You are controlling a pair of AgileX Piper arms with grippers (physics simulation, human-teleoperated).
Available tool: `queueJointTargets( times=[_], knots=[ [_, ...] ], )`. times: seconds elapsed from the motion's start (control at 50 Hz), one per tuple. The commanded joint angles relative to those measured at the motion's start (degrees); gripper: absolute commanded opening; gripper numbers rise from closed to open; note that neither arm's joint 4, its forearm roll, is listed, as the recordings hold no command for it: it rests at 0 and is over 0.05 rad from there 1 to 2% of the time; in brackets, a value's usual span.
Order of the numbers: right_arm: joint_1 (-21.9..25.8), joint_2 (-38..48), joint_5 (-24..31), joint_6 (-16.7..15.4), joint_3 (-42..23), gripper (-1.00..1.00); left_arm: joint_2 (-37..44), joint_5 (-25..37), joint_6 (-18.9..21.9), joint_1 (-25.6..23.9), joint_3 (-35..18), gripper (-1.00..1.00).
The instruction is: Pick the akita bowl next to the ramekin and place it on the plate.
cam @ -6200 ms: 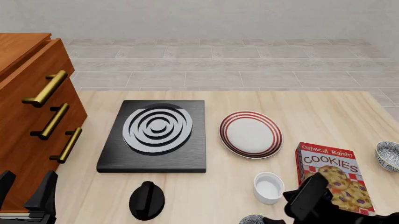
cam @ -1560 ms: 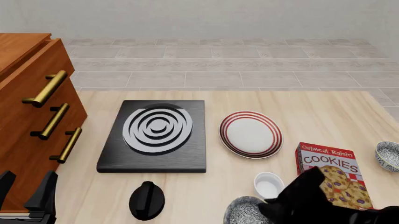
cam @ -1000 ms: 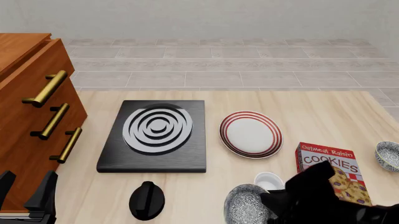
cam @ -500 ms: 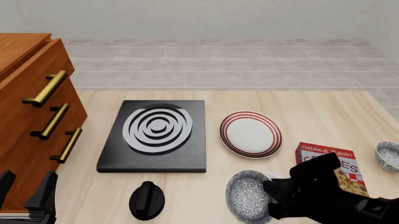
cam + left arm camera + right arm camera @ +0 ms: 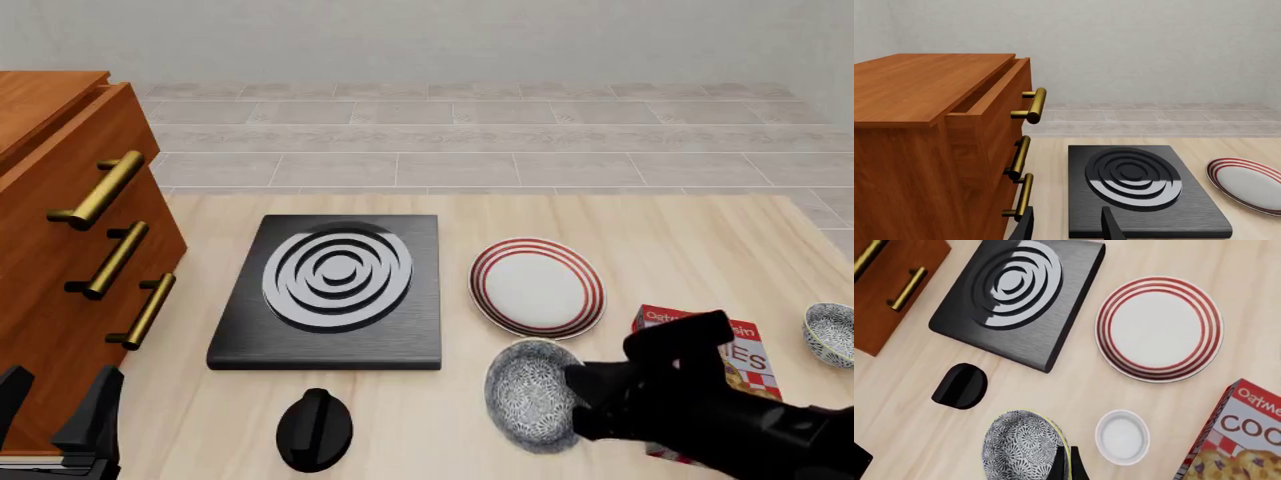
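We've got the bowl [image 5: 531, 396] up off the worktop [image 5: 667, 240], tipped on its side, our right hand [image 5: 577, 400] clenched on its rim. It hangs just short of the plate [image 5: 537, 287], which sits bare beside the stove [image 5: 328, 290]. In the right wrist view the ramekin [image 5: 1121, 436] stands below, between the bowl and the cookie box [image 5: 1234, 440]. A second speckled bowl [image 5: 830, 334] waits at the far right. Our left hand [image 5: 1064, 229] sits released, low by the drawers [image 5: 934, 150].
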Motion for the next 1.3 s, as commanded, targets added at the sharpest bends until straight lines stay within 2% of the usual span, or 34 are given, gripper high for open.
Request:
queueJointTargets(
  times=[0.02,0.68,1.3],
  knots=[
    [-1.2,1.0,-1.5,0.1,-0.6,-1.0,0.0,0.0,0.0,0.0,0.0,1.0],
    [-5.4,4.4,-5.5,0.4,-2.1,-1.0,0.0,0.0,0.0,0.0,0.0,1.0],
    [-8.1,6.4,-9.4,2.9,-2.7,-1.0,0.0,0.0,0.0,0.0,0.0,1.0]
  ],
)
